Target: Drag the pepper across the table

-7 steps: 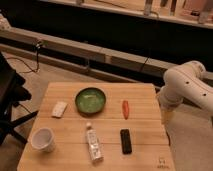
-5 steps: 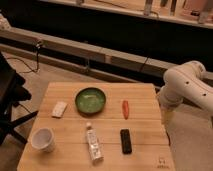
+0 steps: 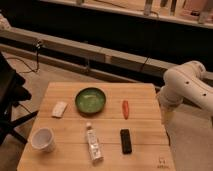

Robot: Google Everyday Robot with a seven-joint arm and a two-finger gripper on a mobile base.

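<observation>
While the gripper (image 3: 167, 116) hangs off the table (image 3: 148, 152), pepper (image 3: 125, 108) untouched: hazards ahead.

Camera view: fingers spread wide, holding nothing, high beside the table's edge under the white arm. Pepper: lies flat on the wood, well apart from the fingers, inward from them. Black remote (image 3: 126, 141): just beyond the pepper's near tip, about as far inward. Green bowl (image 3: 90, 100): past the pepper, on its side away from the fingers. Judged risks: fingers catching the table's edge on the way in; slim rounded pepper rolling out from under a loose press; a drag toward bowl or remote shoving either along.
</observation>
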